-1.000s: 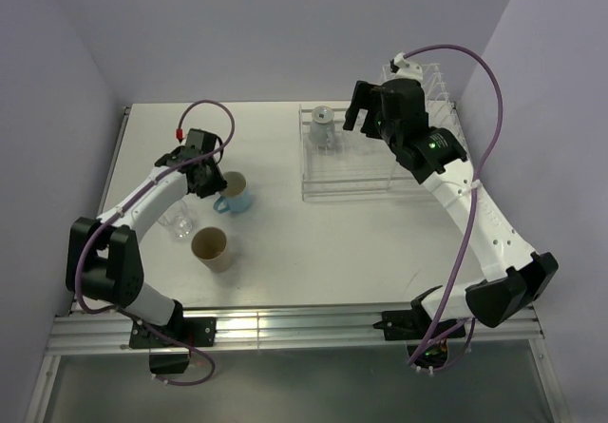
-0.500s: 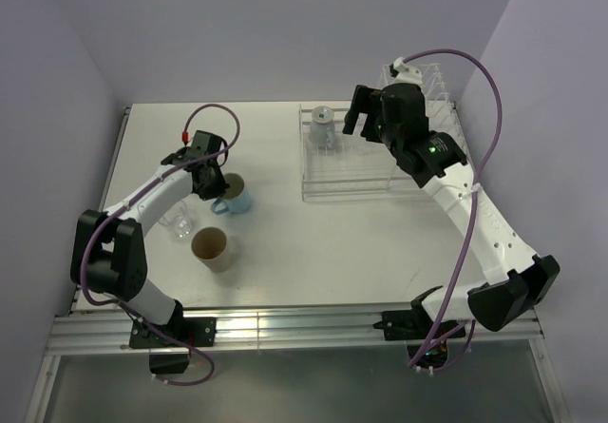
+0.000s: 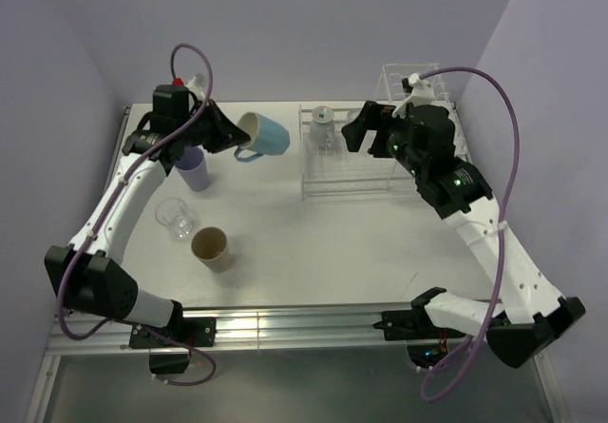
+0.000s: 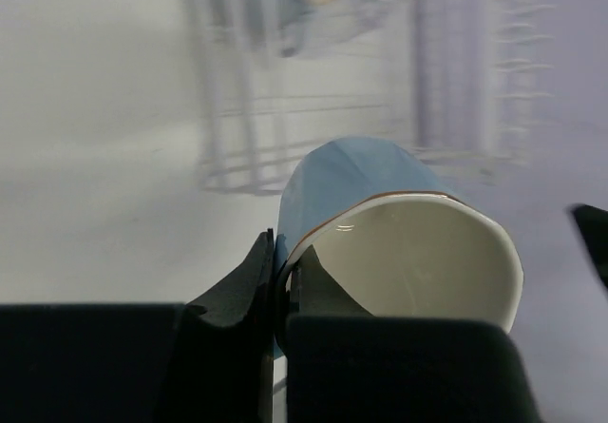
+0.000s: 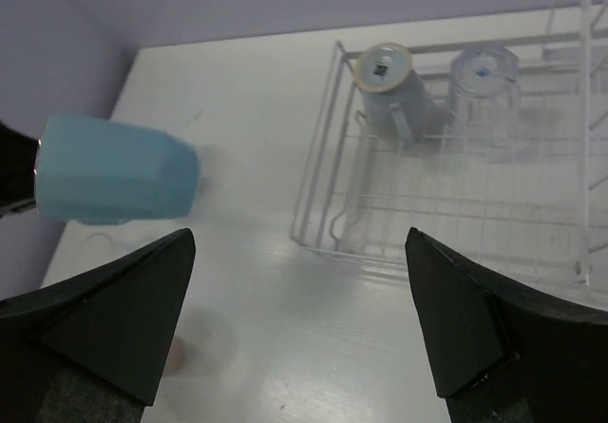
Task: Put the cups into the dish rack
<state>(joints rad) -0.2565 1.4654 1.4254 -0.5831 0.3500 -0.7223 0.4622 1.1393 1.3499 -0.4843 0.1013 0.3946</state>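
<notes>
My left gripper (image 3: 236, 138) is shut on the rim of a light blue mug (image 3: 264, 136). It holds the mug on its side in the air, left of the white wire dish rack (image 3: 350, 187). In the left wrist view one finger is inside the mug (image 4: 399, 242) and one outside, at the gripper (image 4: 282, 280). My right gripper (image 3: 355, 130) is open and empty above the rack (image 5: 332, 171). The rack holds an upturned light blue mug (image 5: 388, 83) and an upturned clear glass (image 5: 483, 79). A lavender tumbler (image 3: 193, 169), a clear glass (image 3: 176, 216) and a tan cup (image 3: 213, 248) stand on the table.
The rack's taller divider section (image 3: 418, 81) stands at the back right by the wall. Purple walls close in the table (image 3: 313, 252) on the left, back and right. The held mug (image 5: 114, 181) also shows in the right wrist view, left of the rack.
My left gripper has lifted the light blue mug off the table and carried it up and right toward the rack, uncovering the lavender tumbler. My right arm has shifted slightly right.
</notes>
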